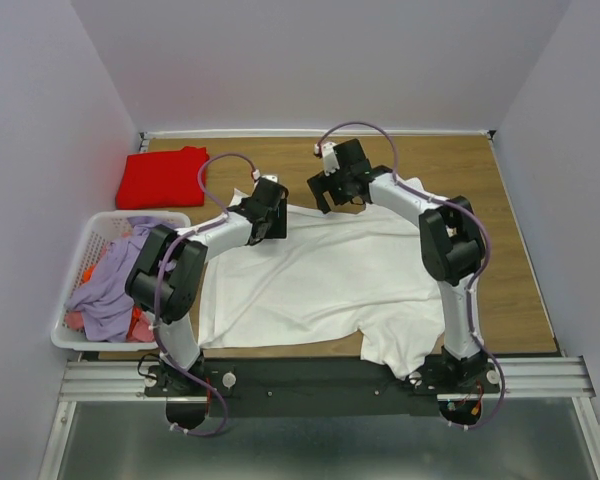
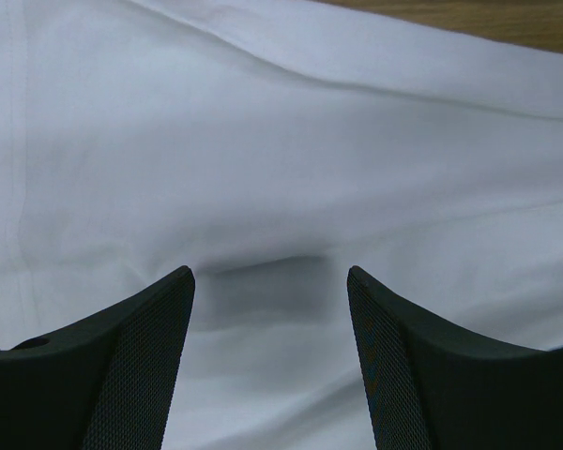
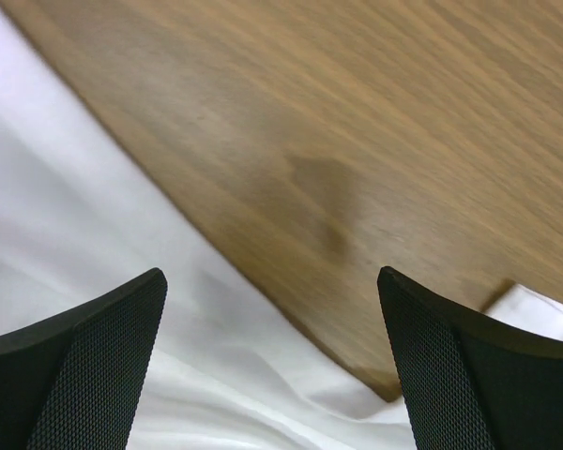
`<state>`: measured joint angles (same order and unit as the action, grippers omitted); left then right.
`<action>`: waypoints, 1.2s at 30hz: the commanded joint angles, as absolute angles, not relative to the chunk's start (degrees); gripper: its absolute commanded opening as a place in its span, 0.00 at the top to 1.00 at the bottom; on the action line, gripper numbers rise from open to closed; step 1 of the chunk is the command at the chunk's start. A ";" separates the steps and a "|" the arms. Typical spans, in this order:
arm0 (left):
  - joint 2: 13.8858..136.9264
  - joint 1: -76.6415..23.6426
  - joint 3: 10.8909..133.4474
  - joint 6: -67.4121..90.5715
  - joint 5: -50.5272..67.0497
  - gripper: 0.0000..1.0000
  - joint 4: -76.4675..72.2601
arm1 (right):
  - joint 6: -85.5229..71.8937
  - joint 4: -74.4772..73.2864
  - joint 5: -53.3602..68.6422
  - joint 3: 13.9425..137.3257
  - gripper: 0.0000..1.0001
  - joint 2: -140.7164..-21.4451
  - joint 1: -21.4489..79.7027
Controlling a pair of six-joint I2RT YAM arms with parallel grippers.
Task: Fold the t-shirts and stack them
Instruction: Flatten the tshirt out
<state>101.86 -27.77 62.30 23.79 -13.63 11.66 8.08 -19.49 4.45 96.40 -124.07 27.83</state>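
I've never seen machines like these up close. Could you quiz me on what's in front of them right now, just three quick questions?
1. True or false: the red t-shirt lies inside the laundry basket.
2. What lies under the left gripper? A) the white t-shirt B) bare wood C) purple cloth
3. Fill in: the right gripper has its jaws ____.

Key: 1 false, it lies on the table beyond the basket. 2 A. 3 open.
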 commanded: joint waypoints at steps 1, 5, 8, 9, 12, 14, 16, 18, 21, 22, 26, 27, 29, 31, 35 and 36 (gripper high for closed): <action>103.01 -28.04 61.17 22.85 -16.96 0.25 13.18 | 10.19 -20.92 7.91 97.73 0.00 -125.42 30.49; 103.53 -28.04 60.91 22.85 -16.53 0.25 13.36 | 10.63 -20.92 5.37 98.17 0.00 -127.08 32.08; 103.54 -28.04 60.38 22.76 -16.52 0.25 13.53 | 10.55 -20.92 3.08 98.70 0.00 -128.32 32.26; 103.36 -28.12 60.29 22.76 -16.52 0.25 13.62 | 10.81 -20.92 1.95 99.05 0.00 -128.76 32.26; 102.92 -28.12 59.15 23.11 -16.44 0.25 13.89 | 11.33 -20.92 0.36 100.10 0.00 -130.33 32.26; 102.22 -28.12 58.01 23.64 -16.52 0.25 13.80 | 11.86 -20.83 -1.39 100.55 0.00 -131.21 32.26; 101.78 -28.12 56.87 23.82 -16.61 0.26 13.89 | 12.04 -20.83 -2.19 101.07 0.00 -131.74 32.26; 101.69 -28.12 56.08 24.26 -16.44 0.25 13.97 | 12.13 -20.83 -3.68 101.51 0.00 -132.45 32.26; 101.43 -28.04 54.85 24.61 -16.44 0.25 13.97 | 12.22 -20.92 -5.00 102.04 0.00 -132.98 32.26; 101.51 -28.12 54.41 24.61 -16.52 0.25 13.89 | 12.22 -20.92 -5.36 102.39 0.00 -133.24 32.17; 102.21 -28.12 53.88 24.70 -16.44 0.25 14.41 | 12.57 -20.92 -6.41 103.36 0.00 -133.86 32.17; 102.30 -28.12 53.88 24.78 -16.35 0.25 14.41 | 12.74 -20.92 -6.68 103.97 0.00 -134.03 32.08; 102.57 -28.12 53.70 24.87 -16.08 0.26 14.59 | 12.92 -20.83 -6.85 104.76 0.00 -134.12 31.99; 102.48 -28.12 53.70 24.79 -16.08 0.26 14.68 | 13.01 -20.92 -7.21 106.08 0.00 -134.47 31.55; 102.48 -28.12 53.53 24.61 -15.91 0.28 15.03 | 13.71 -20.92 -8.17 108.45 0.00 -135.52 30.32; 102.48 -28.12 53.44 24.61 -16.00 0.28 15.03 | 14.06 -20.92 -8.96 109.07 0.00 -136.14 29.71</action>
<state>100.88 -27.88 56.42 24.01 -15.44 9.08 12.29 -19.97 -5.10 106.28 -133.32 31.55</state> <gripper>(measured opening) 0.728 0.997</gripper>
